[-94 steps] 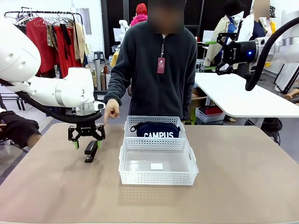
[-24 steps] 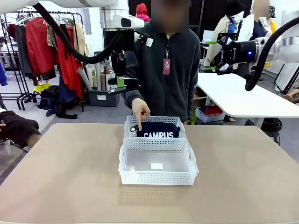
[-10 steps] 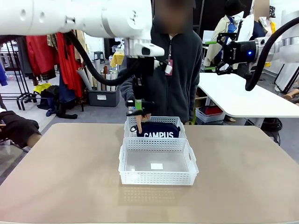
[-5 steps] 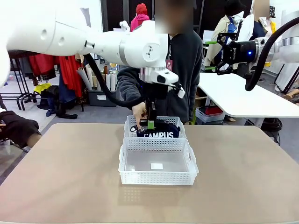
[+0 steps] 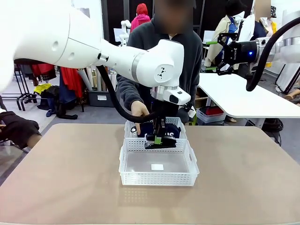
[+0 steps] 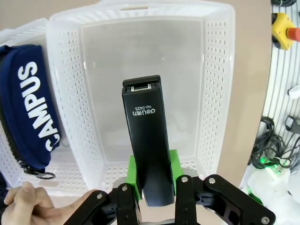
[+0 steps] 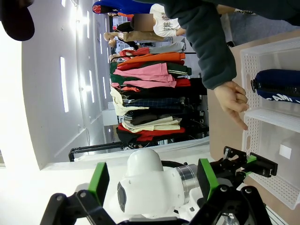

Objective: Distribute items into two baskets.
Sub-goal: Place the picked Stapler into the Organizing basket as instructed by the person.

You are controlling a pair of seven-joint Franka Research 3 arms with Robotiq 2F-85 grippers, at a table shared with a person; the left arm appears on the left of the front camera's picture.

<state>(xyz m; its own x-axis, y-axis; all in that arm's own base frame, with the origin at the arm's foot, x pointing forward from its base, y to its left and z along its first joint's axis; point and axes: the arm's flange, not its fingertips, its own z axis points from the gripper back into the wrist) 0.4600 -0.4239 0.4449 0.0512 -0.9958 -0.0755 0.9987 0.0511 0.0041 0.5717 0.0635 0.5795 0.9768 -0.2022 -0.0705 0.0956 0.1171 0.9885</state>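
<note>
Over on the left, the big white left arm sweeps across to the middle of the tan table [image 5: 61, 187], and its black, green-padded left end effector [image 5: 158, 139] hangs just above the nearer of two translucent white plastic baskets with perforated lattice sides [image 5: 158, 168]. Its fingers are closed tight on a black desk stapler [image 5: 161, 143], which lies level over the far rim of that basket. Seen along the left wrist, the stapler [image 6: 147, 140] sticks straight out from between the green pads [image 6: 133, 176], with the near basket's bare bottom [image 6: 140, 61] directly beneath it; white print on the stapler's top face reads "deli".

A small white label [image 5: 157, 167] sits on that basket's bottom. Just behind, touching it, is the matching far basket [image 5: 132, 123], and inside lies a navy blue soft zip pouch with white "CAMPUS" lettering [image 6: 30, 103], partly hidden from the front by the end effector. A person in a dark fleece stands at the far side, one hand [image 5: 138, 111] pointing down at the far basket's left corner.

High on the right, the right end effector [image 5: 224, 47] is held up well away from the table, its green-tipped fingers spread apart with nothing between them.
</note>
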